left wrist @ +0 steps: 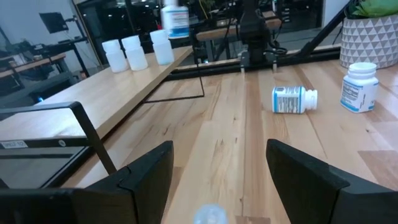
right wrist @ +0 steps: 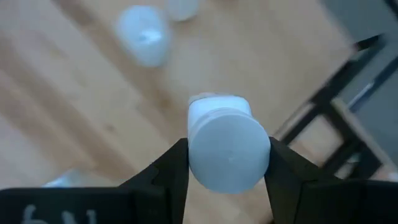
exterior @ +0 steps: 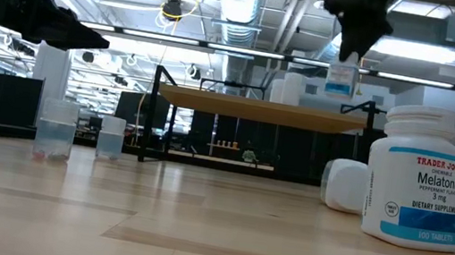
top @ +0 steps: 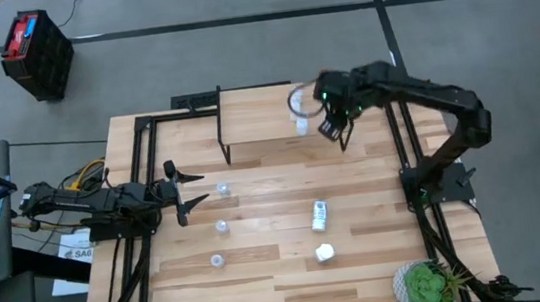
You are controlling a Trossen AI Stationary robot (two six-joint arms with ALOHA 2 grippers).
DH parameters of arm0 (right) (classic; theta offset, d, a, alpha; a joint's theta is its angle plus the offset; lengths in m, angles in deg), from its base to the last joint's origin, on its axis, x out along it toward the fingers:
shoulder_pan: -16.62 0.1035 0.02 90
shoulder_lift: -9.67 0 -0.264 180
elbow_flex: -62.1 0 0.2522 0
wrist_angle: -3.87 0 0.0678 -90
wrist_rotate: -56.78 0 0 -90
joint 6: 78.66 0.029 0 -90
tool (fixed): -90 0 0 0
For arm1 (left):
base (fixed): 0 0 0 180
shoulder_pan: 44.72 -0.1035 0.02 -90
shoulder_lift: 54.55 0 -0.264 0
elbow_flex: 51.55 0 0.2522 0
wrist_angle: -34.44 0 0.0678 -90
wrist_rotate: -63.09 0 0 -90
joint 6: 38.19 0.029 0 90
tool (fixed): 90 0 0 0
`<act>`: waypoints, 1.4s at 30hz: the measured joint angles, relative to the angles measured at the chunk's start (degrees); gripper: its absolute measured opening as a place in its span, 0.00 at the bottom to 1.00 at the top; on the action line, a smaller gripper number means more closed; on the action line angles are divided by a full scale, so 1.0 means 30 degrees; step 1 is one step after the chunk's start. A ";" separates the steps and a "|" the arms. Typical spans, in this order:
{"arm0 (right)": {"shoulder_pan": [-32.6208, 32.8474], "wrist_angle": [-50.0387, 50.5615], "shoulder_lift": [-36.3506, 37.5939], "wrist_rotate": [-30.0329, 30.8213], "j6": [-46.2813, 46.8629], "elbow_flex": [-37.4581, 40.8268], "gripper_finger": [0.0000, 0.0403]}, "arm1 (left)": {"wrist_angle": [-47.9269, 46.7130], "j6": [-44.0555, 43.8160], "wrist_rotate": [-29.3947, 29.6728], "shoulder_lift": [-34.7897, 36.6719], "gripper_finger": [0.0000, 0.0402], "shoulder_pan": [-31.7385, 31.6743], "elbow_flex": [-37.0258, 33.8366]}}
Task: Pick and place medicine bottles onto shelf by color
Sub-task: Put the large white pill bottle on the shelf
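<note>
- Left gripper (top: 192,189): raised over the table's left side, pointing toward the centre; fingers (left wrist: 149,168) spread wide apart, nothing between them
- Pale-blue bottles, three loose on the tabletop (top: 382,260): one (top: 223,189) just beside the left gripper's tips, one (top: 222,226) a little nearer the front edge, one (top: 217,260) nearer still (all upright in the low view, translucent)
- Shelf (top: 256,112): light-wood board on thin black legs at the back centre of the table; small white bottles (left wrist: 134,51) stand grouped at one end of it in the left wrist view
- White bottle lying on its side (top: 319,215): mid-table, right of centre, dark-banded label showing
- White bottle standing upright (top: 325,253): close to the front of the lying one; label reads Melatonin in the low view (exterior: 417,188)
- Right gripper (top: 334,124): raised at the shelf's right end; its fingers (right wrist: 171,168) are clamped on a white bottle (right wrist: 228,148), held clear above the board in the low view
- Potted plant (top: 427,285): front right corner of the table
</note>
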 joint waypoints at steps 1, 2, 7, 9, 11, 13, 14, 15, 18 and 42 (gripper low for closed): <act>-0.0609 -0.0200 -0.0144 -0.0011 -0.0898 0.0000 0.42 | 0.0000 0.0000 0.0000 0.0000 0.61 -0.0007 0.0000; -0.1210 -0.0435 -0.0283 -0.0012 -0.1890 0.0008 0.42 | 0.0000 0.0000 0.0000 0.0000 0.61 0.0000 -0.0002; -0.3752 -0.2596 -0.0579 -0.0607 -0.7289 -0.0017 0.43 | 0.0000 0.0014 0.0000 0.0000 0.61 0.0000 0.0000; -0.4747 -0.3642 -0.0652 -0.1624 -0.8690 0.0029 0.43 | 0.0000 0.0007 0.0028 0.0000 0.61 0.0000 0.0000; -0.5491 -0.4653 -0.0789 -0.2521 -0.9393 -0.0031 0.43 | 0.0000 0.0015 0.0216 0.0000 0.61 0.0000 0.0000; -0.6215 -0.5245 -0.1140 -0.2958 -0.9576 -0.0023 0.43 | 0.0020 0.0024 0.0583 0.0004 0.61 0.0000 -0.0001; -0.6557 -0.5181 -0.1331 -0.3115 -0.9714 0.0023 0.43 | 0.0018 0.0036 0.0795 0.0000 0.61 0.0000 0.0000; -0.6779 -0.5043 -0.1507 -0.3221 -0.9923 0.0044 0.43 | 0.0015 0.0044 0.1008 0.0005 0.61 0.0000 0.0000; -0.7239 -0.4725 -0.1974 -0.3774 -1.0637 0.0007 0.43 | 0.0044 0.0044 0.1487 0.0007 0.61 0.0000 0.0000; -0.6430 -0.5657 -0.2379 -0.2576 -1.4518 0.0007 0.63 | 0.0058 0.0925 0.1523 0.0000 0.61 -0.0002 0.0000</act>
